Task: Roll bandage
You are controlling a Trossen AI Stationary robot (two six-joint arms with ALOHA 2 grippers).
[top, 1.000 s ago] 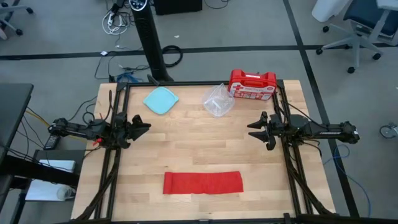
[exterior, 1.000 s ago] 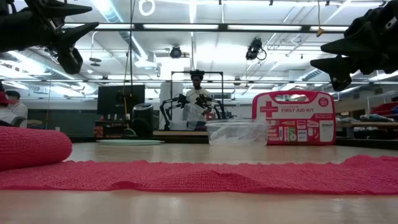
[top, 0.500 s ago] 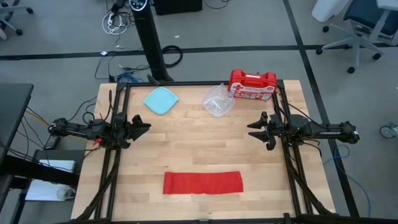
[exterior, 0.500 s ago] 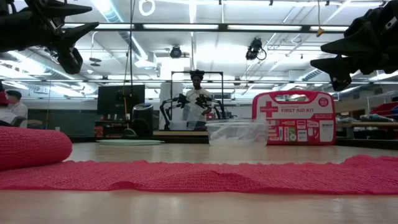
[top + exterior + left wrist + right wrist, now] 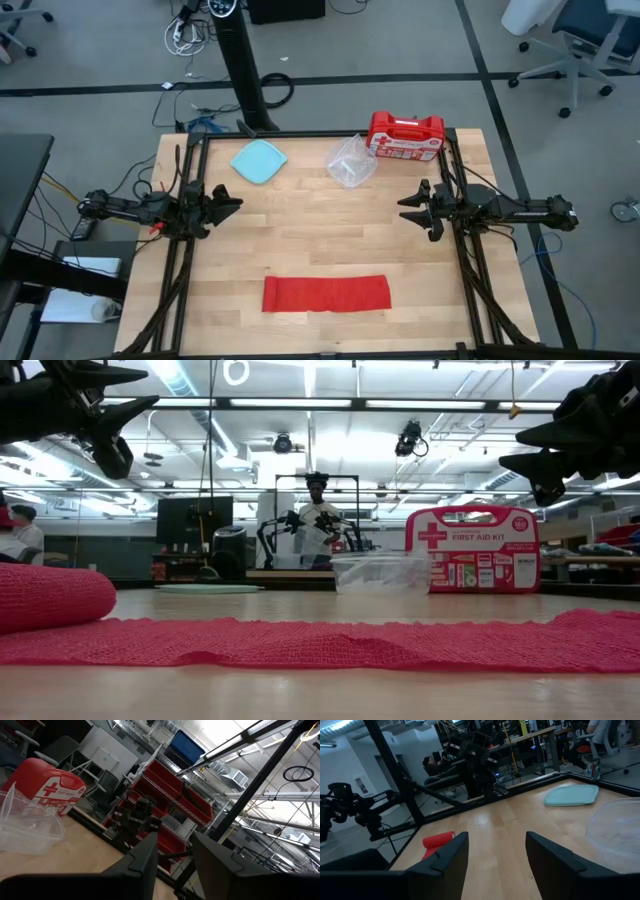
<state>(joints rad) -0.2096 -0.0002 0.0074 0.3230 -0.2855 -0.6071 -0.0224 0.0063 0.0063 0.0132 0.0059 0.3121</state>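
The red bandage (image 5: 327, 294) lies flat as a long strip near the table's near edge, its left end rolled up a little (image 5: 50, 597); that end also shows in the right wrist view (image 5: 438, 842). My left gripper (image 5: 236, 203) is open and empty at the table's left side, well above the wood. My right gripper (image 5: 403, 209) is open and empty at the right side, also raised. Both are far from the bandage.
A light blue lid (image 5: 259, 160), a clear plastic tub (image 5: 352, 160) and a red first-aid case (image 5: 405, 136) stand along the far edge. Bare wood lies between the arms. A person (image 5: 318, 520) stands in the room behind the table.
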